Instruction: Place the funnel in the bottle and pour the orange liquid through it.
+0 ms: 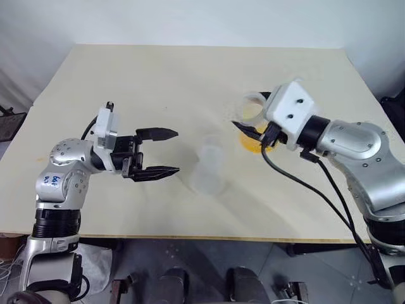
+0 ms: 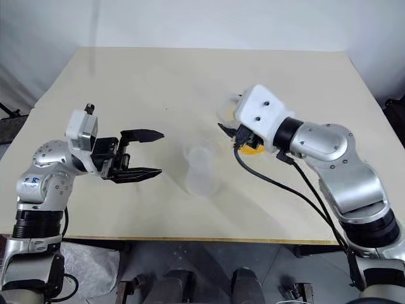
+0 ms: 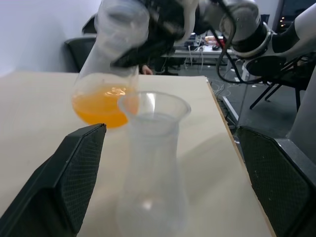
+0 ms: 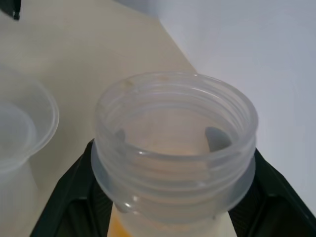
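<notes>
Left wrist view shows the pour step is in hand: the right gripper (image 1: 253, 130) is clamped on the neck of a clear round-bodied vessel (image 3: 111, 64) that carries the orange liquid (image 3: 101, 106), lifted off the table (image 1: 190, 76) and tilted, just beside the bottle (image 3: 154, 168). Bottle stands upright mid-table between the two arms. Funnel (image 3: 155, 106) looks already seated in the bottle's mouth, though clear-on-clear makes that hard to confirm. No liquid in the bottle yet.

Left gripper (image 1: 158, 152) has its fingers spread wide, holding nothing, aimed level at the bottle from the side and near it, not touching.

Next move, as I judge it: bring the vessel's mouth over the funnel cone, then tip further and slowly. Bottle is light and empty, so the left gripper may need to steady it first.
</notes>
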Controlling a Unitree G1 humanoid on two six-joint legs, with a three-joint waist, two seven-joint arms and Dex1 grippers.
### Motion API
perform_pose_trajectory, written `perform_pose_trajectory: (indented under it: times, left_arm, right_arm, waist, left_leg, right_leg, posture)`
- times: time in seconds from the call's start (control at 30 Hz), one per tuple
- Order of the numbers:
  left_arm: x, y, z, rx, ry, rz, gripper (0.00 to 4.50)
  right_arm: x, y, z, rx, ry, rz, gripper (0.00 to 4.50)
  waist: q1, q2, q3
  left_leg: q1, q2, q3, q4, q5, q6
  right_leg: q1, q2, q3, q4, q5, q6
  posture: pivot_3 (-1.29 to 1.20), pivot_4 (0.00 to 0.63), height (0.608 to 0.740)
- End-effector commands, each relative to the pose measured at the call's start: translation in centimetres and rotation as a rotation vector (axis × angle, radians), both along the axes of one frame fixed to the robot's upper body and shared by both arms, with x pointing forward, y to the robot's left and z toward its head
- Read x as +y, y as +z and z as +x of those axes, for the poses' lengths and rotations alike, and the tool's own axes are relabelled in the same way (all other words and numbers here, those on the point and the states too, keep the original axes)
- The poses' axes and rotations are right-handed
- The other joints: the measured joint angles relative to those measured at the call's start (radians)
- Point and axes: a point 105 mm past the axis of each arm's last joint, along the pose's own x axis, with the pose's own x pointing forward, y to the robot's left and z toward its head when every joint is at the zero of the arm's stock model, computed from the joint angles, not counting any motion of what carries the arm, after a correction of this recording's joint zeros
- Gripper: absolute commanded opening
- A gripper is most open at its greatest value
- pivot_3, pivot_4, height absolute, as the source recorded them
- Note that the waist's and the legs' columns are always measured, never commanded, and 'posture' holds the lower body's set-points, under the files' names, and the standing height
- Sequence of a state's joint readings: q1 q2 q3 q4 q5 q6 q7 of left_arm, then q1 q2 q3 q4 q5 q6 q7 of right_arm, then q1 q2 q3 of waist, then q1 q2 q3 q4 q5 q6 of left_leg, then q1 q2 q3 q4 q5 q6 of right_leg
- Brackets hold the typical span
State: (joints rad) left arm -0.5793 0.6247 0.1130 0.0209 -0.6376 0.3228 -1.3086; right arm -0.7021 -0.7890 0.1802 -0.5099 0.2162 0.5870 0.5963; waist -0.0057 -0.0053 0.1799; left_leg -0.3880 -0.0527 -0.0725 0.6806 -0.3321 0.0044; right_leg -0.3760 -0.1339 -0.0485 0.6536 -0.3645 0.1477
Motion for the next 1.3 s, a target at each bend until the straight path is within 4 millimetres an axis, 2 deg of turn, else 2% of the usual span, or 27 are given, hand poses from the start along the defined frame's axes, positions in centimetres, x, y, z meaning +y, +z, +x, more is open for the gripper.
perform_pose_trajectory:
  times: [0.03, 0.27, 0.53, 1.0, 1.3]
  left_arm:
    - [-0.2, 0.4, 0.1, -0.032, -0.001, -0.005, 4.50]
    - [-0.3, 0.4, 0.1, -0.033, -0.007, -0.006, 4.50]
    - [-0.5, 0.5, 0.2, -0.048, -0.004, -0.006, 4.50]
    - [-0.8, 0.8, 0.0, -0.043, -0.006, -0.032, 4.50]
    - [-0.7, 0.6, 0.1, -0.037, -0.007, -0.027, 4.50]
  right_arm:
    - [1.0, 1.9, -0.9, -0.160, 0.013, -0.031, 2.48]
    - [1.8, 2.0, -1.1, -0.271, 0.002, -0.132, 2.48]
    - [2.8, 2.4, -1.4, -0.328, 0.018, -0.154, 2.48]
    - [4.0, 1.4, -1.6, -0.434, 0.029, -0.337, 2.48]
    - [4.6, 1.8, -1.6, -0.550, 0.023, -0.461, 2.48]
  waist:
    - [-0.001, 0.000, 0.000]
    - [-0.010, 0.000, 0.000]
    - [-0.022, 0.000, 0.000]
    - [-0.022, 0.000, 0.000]
    - [-0.022, 0.000, 0.000]
  left_leg:
    - [0.000, 0.000, 0.000, 0.000, 0.000, 0.000]
    - [0.000, 0.000, 0.000, 0.000, 0.000, 0.000]
    - [0.000, 0.000, 0.000, 0.000, 0.000, 0.000]
    - [0.000, 0.000, 0.000, 0.000, 0.000, 0.000]
    - [0.000, 0.000, 0.000, 0.000, 0.000, 0.000]
  right_leg:
    - [0.000, 0.000, 0.000, 0.000, 0.000, 0.000]
    - [-0.001, 0.000, 0.000, 0.000, 0.000, 0.000]
    - [-0.001, 0.000, 0.000, 0.001, 0.000, 0.000]
    - [-0.001, 0.000, 0.000, 0.001, 0.000, 0.000]
    - [-0.001, 0.000, 0.000, 0.001, 0.000, 0.000]
  posture:
    - [0.00, 0.150, 0.740]
    - [0.00, 0.150, 0.740]
    - [0.00, 0.150, 0.740]
    - [0.00, 0.150, 0.740]
    - [0.00, 0.150, 0.740]
